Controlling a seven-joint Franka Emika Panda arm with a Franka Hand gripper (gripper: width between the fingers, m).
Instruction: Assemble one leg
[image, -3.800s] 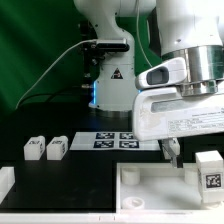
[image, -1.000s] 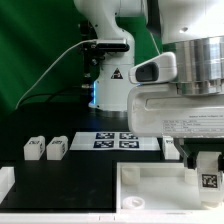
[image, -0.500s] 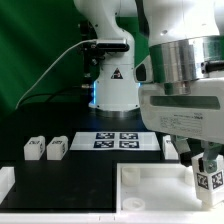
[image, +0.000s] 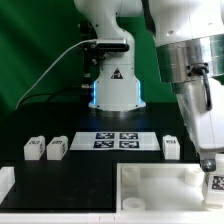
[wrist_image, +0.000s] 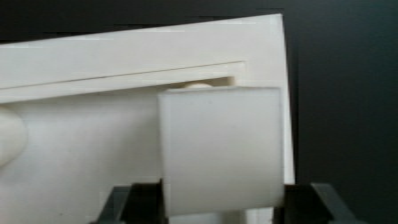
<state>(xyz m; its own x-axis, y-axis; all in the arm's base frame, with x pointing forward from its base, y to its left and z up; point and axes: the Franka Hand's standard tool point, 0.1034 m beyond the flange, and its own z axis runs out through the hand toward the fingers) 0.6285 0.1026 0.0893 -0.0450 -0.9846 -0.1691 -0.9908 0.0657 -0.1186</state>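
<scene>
My gripper (image: 212, 170) is shut on a leg (image: 215, 184), a stubby white block with a black-and-white tag, at the far right of the exterior view. It holds the leg over the right end of the large white tabletop (image: 150, 185). In the wrist view the leg (wrist_image: 222, 140) sits between my two dark fingers (wrist_image: 135, 205), with the gripper (wrist_image: 221, 206) shut on it, above the tabletop's raised rim and corner (wrist_image: 107, 80). I cannot tell whether the leg touches the tabletop.
Two more legs (image: 33, 148) (image: 56, 148) lie at the exterior view's left. Another leg (image: 171, 147) stands behind the tabletop, right of the marker board (image: 120, 139). A white piece (image: 5, 183) lies at the left edge. The robot base (image: 113, 85) stands behind.
My gripper closed on the leg at the right. It has since turned it above the tabletop's right end. The wrist turned, uncovering the leg behind the tabletop.
</scene>
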